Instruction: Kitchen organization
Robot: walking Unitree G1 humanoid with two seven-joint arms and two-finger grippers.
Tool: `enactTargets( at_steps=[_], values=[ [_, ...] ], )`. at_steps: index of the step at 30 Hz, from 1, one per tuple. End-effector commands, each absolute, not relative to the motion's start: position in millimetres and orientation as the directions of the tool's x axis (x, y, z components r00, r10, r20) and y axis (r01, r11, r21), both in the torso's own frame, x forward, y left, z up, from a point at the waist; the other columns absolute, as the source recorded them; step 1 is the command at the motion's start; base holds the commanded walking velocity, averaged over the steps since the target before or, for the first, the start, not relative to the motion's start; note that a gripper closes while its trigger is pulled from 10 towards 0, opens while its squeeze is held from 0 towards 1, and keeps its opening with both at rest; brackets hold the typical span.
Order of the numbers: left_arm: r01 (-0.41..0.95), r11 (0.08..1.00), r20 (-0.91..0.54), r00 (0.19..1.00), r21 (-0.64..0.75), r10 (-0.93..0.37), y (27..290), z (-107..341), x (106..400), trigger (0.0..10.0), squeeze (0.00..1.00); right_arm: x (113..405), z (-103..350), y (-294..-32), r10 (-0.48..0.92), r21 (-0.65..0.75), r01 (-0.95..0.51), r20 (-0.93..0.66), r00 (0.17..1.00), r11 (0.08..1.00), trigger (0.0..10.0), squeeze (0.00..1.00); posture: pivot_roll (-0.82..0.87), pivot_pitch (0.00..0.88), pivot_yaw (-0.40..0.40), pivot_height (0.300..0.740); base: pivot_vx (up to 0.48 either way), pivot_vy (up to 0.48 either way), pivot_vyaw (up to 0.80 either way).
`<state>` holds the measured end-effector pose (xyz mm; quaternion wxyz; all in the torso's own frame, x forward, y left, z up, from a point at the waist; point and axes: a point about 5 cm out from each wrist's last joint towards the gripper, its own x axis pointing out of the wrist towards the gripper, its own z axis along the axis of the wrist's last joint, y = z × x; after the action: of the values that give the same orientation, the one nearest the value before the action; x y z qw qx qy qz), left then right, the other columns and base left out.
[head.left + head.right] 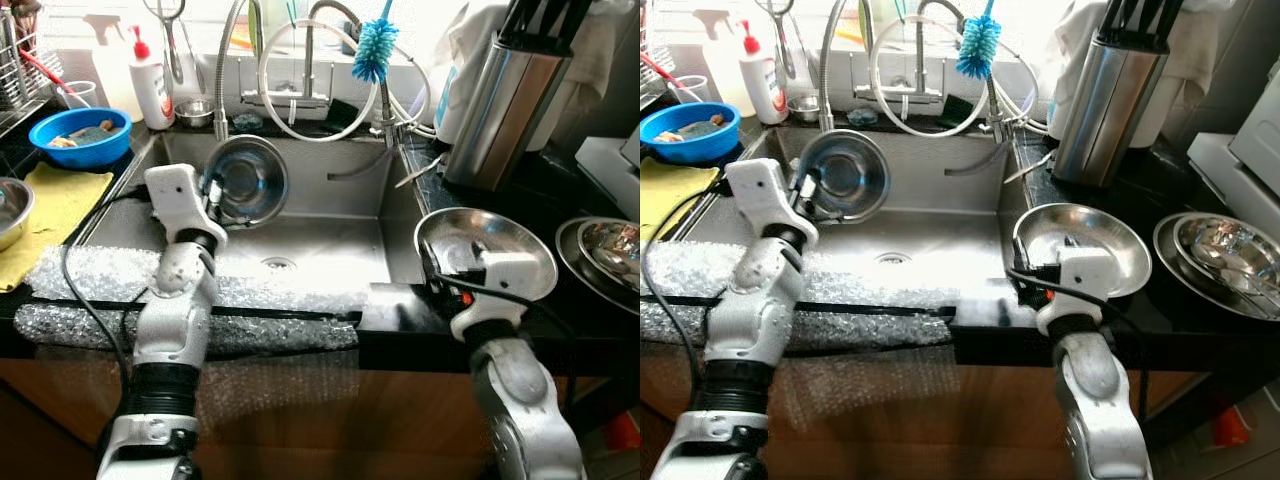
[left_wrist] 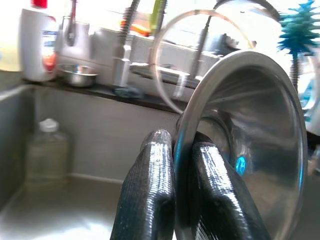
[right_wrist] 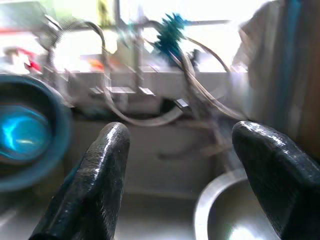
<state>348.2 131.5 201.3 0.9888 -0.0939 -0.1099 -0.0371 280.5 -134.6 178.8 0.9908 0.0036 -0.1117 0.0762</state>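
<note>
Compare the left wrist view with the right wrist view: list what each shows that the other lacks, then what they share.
Left wrist alone: the left gripper pinching the rim of a steel bowl, a soap bottle, a small bowl on the ledge.

Right wrist alone: the right gripper, open, above a wide bowl on the counter.

Both: the blue brush, the white hose loop, the sink.

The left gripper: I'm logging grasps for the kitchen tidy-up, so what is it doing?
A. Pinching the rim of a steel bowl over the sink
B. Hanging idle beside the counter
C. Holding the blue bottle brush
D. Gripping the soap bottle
A: the left gripper is shut on the rim of the steel bowl, held tilted above the sink, with one black finger on each side of the rim.
</note>
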Motion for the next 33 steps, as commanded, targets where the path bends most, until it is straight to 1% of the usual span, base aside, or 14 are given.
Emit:
enactTargets(
  at_steps=[1, 3, 6, 13, 18, 19, 20, 22, 27, 33],
  values=[
    [0.08, 0.984, 0.238, 0.97, -0.159, -0.04, 134.9, 202.3, 348.7, 10.0, 0.0, 278.1, 174.4, -142.0, 0.125, -0.019, -0.124, 0.212, 0.969, 0.992, 10.0, 0.0, -0.09, 0.007, -0.068, 0.74, 0.0, 0.0, 0.0],
    [0.076, 0.984, 0.25, 0.968, -0.163, -0.033, 135.8, 201.3, 350.9, 10.0, 0.0, 272.5, 175.0, -143.3, 0.123, -0.06, -0.111, 0.251, 0.96, 0.992, 10.0, 0.0, -0.09, 0.003, -0.068, 0.74, 0.0, 0.0, 0.0],
    [0.075, 0.985, 0.249, 0.968, -0.158, -0.034, 136.3, 200.6, 352.0, 10.0, 0.0, 270.0, 176.3, -142.6, 0.13, -0.073, -0.114, 0.269, 0.954, 0.991, 10.0, 0.0, -0.1, 0.002, -0.067, 0.74, 0.0, 0.0, 0.0],
    [0.065, 0.99, 0.212, 0.977, -0.129, -0.036, 139.2, 189.4, 357.2, 10.0, 0.0, 258.8, 144.6, -148.9, 0.101, -0.129, -0.076, 0.196, 0.975, 0.989, 10.0, 0.0, -0.1, 0.0, -0.063, 0.74, 0.0, 0.0, 0.0],
    [0.068, 0.99, 0.201, 0.979, -0.125, -0.042, 138.7, 188.5, 359.4, 10.0, 0.0, 253.1, 136.2, -153.2, 0.081, -0.158, -0.051, 0.188, 0.979, 0.986, 10.0, 0.0, -0.1, 0.0, -0.061, 0.74, 0.0, 0.0, 0.0],
    [0.07, 0.99, 0.173, 0.984, -0.123, -0.048, 136.8, 186.0, 361.0, 10.0, 0.0, 250.0, 132.4, -153.4, 0.086, -0.191, -0.05, 0.183, 0.979, 0.98, 10.0, 0.0, -0.11, 0.0, -0.06, 0.74, 0.0, 0.0, 0.0],
    [0.07, 0.99, 0.173, 0.984, -0.123, -0.048, 136.8, 186.0, 361.0, 10.0, 0.0, 250.0, 132.4, -153.4, 0.086, -0.191, -0.05, 0.183, 0.979, 0.98, 10.0, 0.0, -0.11, 0.0, -0.06, 0.74, 0.0, 0.0, 0.0],
    [0.079, 0.991, 0.129, 0.99, -0.109, -0.064, 133.0, 179.7, 363.7, 10.0, 0.0, 246.8, 127.6, -153.4, 0.076, -0.193, -0.04, 0.183, 0.98, 0.98, 10.0, 0.0, -0.11, 0.0, -0.06, 0.74, 0.0, 0.0, 0.0],
    [0.08, 0.988, 0.103, 0.992, -0.135, -0.066, 131.5, 175.5, 365.2, 10.0, 0.0, 243.0, 126.2, -155.5, 0.045, -0.21, 0.0, 0.21, 0.977, 0.978, 10.0, 0.0, -0.11, 0.0, -0.057, 0.74, 0.0, 0.0, 0.0],
    [0.075, 0.991, 0.061, 0.996, -0.109, -0.068, 130.5, 171.1, 369.8, 10.0, 0.0, 239.7, 117.7, -158.5, 0.018, -0.197, 0.023, 0.205, 0.979, 0.98, 10.0, 0.0, -0.11, 0.0, -0.052, 0.74, 0.0, 0.0, 0.0]
  ],
)
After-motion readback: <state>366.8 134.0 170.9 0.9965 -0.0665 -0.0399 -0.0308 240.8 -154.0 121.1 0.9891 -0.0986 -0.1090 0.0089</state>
